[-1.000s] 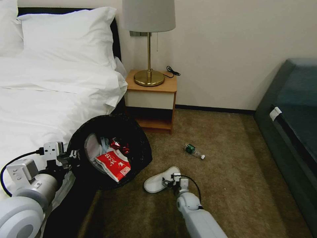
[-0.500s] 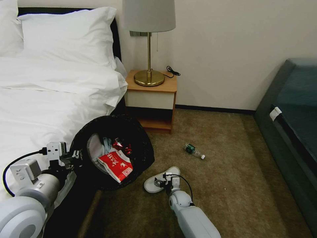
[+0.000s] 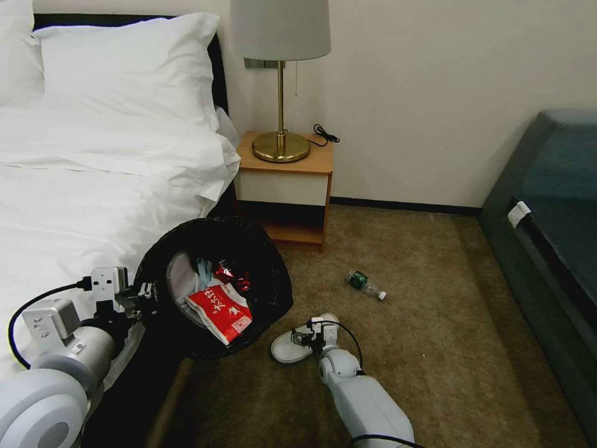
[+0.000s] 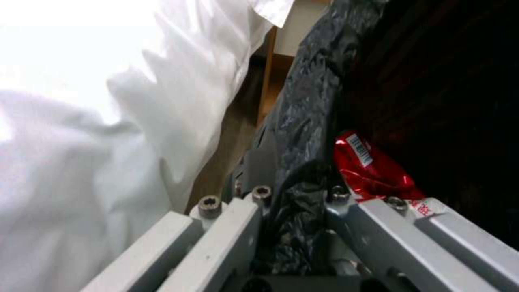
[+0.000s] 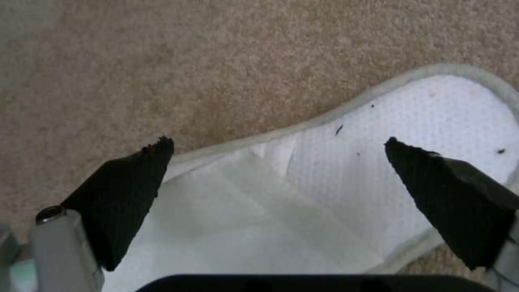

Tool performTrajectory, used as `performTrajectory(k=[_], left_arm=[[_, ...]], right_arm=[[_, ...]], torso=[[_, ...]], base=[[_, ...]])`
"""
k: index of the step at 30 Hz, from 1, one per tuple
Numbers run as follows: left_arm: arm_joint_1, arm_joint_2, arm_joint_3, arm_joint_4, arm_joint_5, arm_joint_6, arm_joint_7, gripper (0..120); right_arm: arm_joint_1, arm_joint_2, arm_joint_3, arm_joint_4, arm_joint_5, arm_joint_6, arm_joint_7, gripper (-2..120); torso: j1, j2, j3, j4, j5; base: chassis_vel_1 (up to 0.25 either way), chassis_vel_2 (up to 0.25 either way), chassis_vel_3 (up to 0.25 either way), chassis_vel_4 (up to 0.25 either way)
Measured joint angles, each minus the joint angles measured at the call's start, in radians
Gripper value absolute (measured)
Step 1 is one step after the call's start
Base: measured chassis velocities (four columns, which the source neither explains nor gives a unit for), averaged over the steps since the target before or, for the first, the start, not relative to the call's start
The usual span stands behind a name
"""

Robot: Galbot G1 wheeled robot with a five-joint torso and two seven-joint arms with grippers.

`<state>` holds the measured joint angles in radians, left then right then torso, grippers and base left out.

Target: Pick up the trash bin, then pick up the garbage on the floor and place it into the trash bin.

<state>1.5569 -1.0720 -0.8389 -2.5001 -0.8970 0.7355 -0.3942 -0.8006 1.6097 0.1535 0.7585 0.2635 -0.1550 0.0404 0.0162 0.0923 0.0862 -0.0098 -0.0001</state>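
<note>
Carpet (image 3: pixel 435 348) bears slipper (image 5: pixel 378 162); bin (image 3: pixel 267 261) wrapper (image 3: pixel 219 309) writing unreadable.

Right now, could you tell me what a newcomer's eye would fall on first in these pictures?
Probably the trash bin, held tilted beside the bed by the left gripper shut on its bagged rim, red wrappers showing inside. Next, the right gripper, open just above a white slipper on the carpet. A small green bottle lies farther off.

A bed (image 3: pixel 93 162) with white sheets and pillows stands against a pale wall (image 3: pixel 435 93), on brown carpet (image 3: pixel 435 323). Beside it a wooden nightstand (image 3: pixel 287 186) carries a brass lamp (image 3: pixel 281 74). A dark teal sofa (image 3: pixel 553 236) sits along the right.
</note>
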Motion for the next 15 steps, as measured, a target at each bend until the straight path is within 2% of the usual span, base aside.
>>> performTrajectory(k=[8, 15], left_arm=[[-0.004, 0.004, 0.003, 0.000, 0.000, 0.000, 0.003, 1], [-0.009, 0.002, 0.011, 0.000, 0.006, 0.000, 0.004, 1]], right_arm=[[0.040, -0.001, 0.008, -0.073, -0.005, 0.004, -0.005, 100], [0.025, -0.001, 0.008, -0.065, 0.011, -0.019, 0.037, 100]], torso=[[0.000, 0.000, 0.000, 0.0000, 0.0000], [0.000, 0.000, 0.000, 0.0000, 0.0001]], base=[[0.000, 0.000, 0.000, 0.000], [0.000, 0.000, 0.000, 0.000]])
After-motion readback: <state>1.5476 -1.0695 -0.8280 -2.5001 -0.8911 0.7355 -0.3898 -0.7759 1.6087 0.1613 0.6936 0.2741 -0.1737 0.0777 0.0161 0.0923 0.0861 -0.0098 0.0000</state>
